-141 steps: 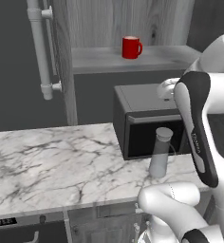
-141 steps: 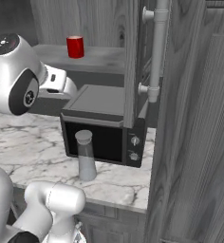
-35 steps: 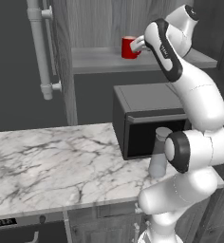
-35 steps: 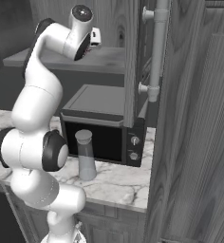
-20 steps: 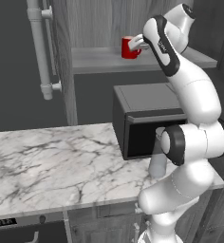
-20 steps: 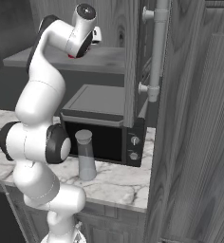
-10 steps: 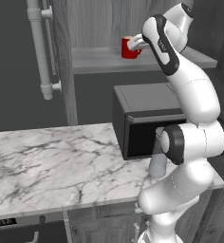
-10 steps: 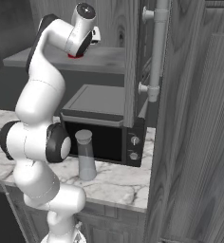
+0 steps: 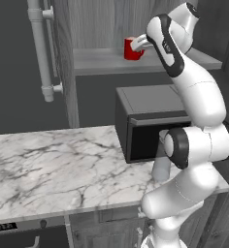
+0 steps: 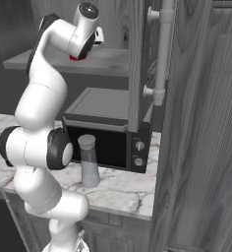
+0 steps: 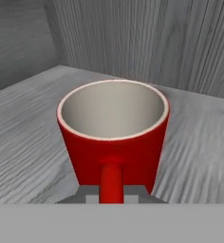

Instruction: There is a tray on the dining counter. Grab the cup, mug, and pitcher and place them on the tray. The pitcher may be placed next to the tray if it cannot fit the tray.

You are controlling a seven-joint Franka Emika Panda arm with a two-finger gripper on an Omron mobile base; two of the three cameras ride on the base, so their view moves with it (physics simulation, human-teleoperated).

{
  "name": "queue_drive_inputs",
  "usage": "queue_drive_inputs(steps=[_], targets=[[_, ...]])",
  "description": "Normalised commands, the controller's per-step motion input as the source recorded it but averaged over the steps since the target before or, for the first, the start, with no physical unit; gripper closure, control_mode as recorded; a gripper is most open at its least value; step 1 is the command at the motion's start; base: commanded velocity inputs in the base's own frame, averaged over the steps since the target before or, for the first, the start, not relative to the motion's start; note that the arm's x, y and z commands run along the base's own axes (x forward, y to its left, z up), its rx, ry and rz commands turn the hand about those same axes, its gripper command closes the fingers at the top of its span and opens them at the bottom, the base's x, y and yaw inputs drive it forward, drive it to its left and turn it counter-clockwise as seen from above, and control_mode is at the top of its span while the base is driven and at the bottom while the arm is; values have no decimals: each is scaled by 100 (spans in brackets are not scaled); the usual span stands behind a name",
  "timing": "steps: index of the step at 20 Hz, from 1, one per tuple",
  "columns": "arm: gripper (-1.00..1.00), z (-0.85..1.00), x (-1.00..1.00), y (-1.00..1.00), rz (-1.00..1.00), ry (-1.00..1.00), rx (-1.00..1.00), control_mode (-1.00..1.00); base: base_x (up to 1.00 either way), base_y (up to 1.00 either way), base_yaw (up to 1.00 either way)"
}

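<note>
Mug: I see the red mug [image 11: 113, 142] upright on the grey wooden shelf [image 9: 102, 62], handle toward my hand camera.
Gripper: my gripper [image 9: 139, 43] is at the mug, its 2 fingers clamped on the handle (tips barely show).
Pitcher: the pale grey pitcher [image 10: 89, 161] stands on the marble worktop [image 9: 48, 167], just in front of the black microwave [image 10: 108, 130].

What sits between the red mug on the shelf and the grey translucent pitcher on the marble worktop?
The black microwave: in the left base view it stands below the glossy red mug and just behind the pitcher.
</note>
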Motion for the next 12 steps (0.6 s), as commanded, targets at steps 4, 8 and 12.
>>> queue_drive_inputs(steps=[4, 8, 12], targets=[[100, 0, -52, -9, 0, 0, 0, -100, 0, 0, 0], [100, 0, -57, -21, -1, 0, 0, -100, 0, 0, 0], [100, 0, -78, -21, -4, -1, 0, -100, 0, 0, 0]])
